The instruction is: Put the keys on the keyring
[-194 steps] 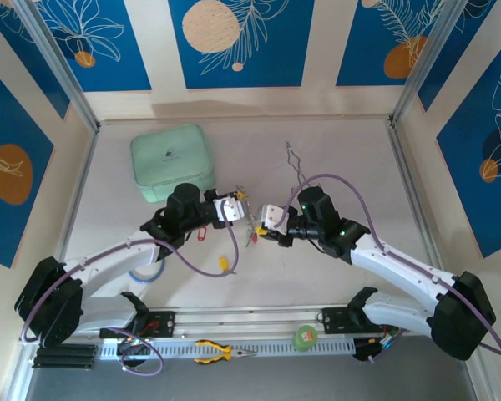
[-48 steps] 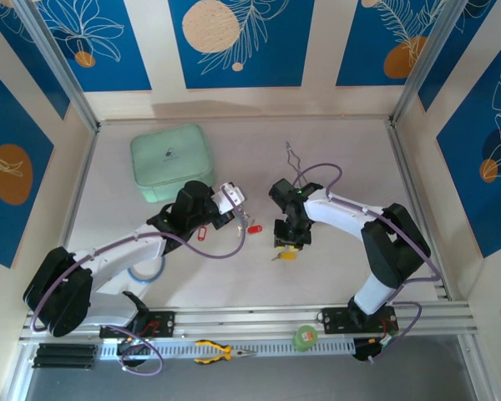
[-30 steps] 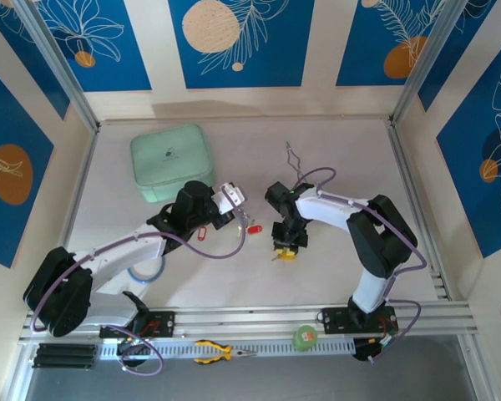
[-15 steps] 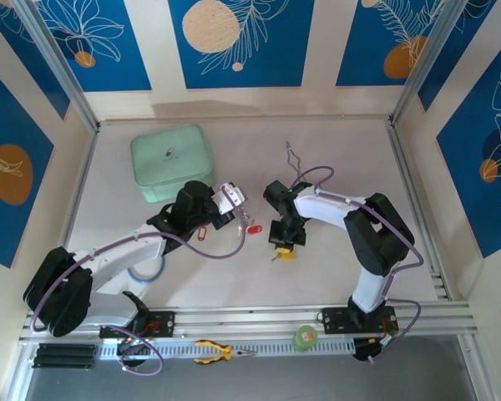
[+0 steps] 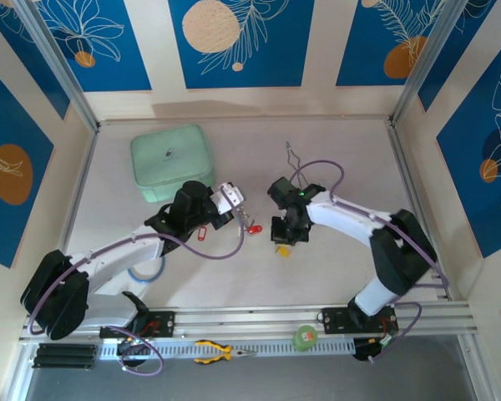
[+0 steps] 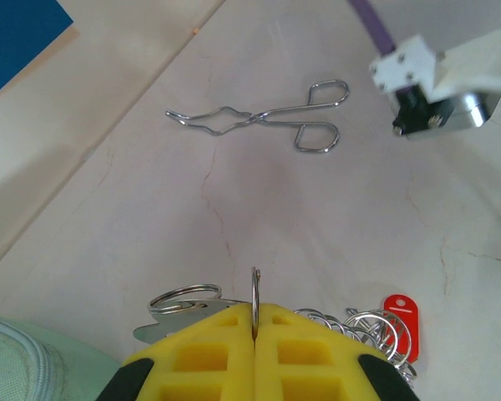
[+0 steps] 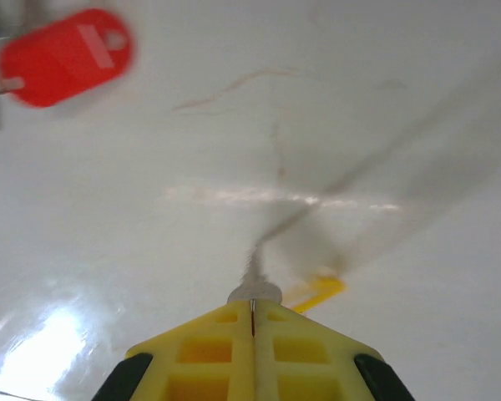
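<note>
So the left gripper [image 6: 255, 313] is pinching its yellow pads [image 6: 204, 351] all the way together on the keyring [image 6: 255, 288], which is showing edge-on in the left wrist view as a thin metal line sticking up out of the seam. A bunch of keys [image 6: 363, 327] on little wire loops is hanging just right of the pads with a red tag [image 6: 398, 316] poking out, and another loop is peeking out on the left side. Over on the other side the right gripper [image 7: 252, 307] is squeezing shut too, gripping the metal end of a yellow-tagged key [image 7: 317, 291], and the tag is showing just beside the fingertips, low over the table [image 7: 384, 125]. From the top camera the two grippers are sitting near each other mid-table, tips apart, with the red tag roughly between them. The silver tongs [image 6: 263, 119] are lying flat farther back, and a mint green case [image 5: 172, 162] is sitting behind the left arm.
</note>
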You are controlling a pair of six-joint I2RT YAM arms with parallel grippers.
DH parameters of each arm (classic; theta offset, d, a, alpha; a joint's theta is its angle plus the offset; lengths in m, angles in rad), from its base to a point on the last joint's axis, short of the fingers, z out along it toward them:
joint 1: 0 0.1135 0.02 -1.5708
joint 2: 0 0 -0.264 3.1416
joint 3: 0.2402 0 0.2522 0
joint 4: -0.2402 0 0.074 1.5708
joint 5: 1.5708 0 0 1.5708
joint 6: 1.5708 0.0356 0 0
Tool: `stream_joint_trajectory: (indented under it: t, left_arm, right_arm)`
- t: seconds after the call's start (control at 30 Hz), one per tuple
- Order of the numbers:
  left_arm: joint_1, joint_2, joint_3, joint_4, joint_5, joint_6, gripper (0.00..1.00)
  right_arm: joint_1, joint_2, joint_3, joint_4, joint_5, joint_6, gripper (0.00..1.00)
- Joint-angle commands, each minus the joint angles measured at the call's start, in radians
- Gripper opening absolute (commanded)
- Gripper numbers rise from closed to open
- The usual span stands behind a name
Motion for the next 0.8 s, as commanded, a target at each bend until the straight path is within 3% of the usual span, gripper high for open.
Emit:
stream_joint_trajectory:
  t: [0.0, 0.17, 0.4, 0.53, 0.77]
  left_arm:
    - [0.006, -0.043, -0.026, -0.001, 0.033, -0.026, 0.00]
    - [0.007, -0.081, -0.074, 0.005, 0.088, -0.109, 0.00]
    - [0.004, -0.130, -0.113, -0.022, 0.222, -0.193, 0.00]
    - [-0.004, -0.146, -0.149, 0.030, 0.248, -0.169, 0.00]
    - [-0.012, -0.115, -0.129, -0.003, 0.409, -0.192, 0.00]
  right_arm:
    - [0.018, -0.116, -0.061, 0.107, -0.002, -0.140, 0.00]
    - [0.064, -0.370, -0.218, 0.403, -0.012, -0.376, 0.00]
    - [0.003, -0.552, -0.377, 0.682, -0.282, -0.611, 0.00]
    - [0.007, -0.584, -0.420, 0.762, -0.381, -0.656, 0.00]
    - [0.063, -0.579, -0.414, 0.738, -0.375, -0.717, 0.00]
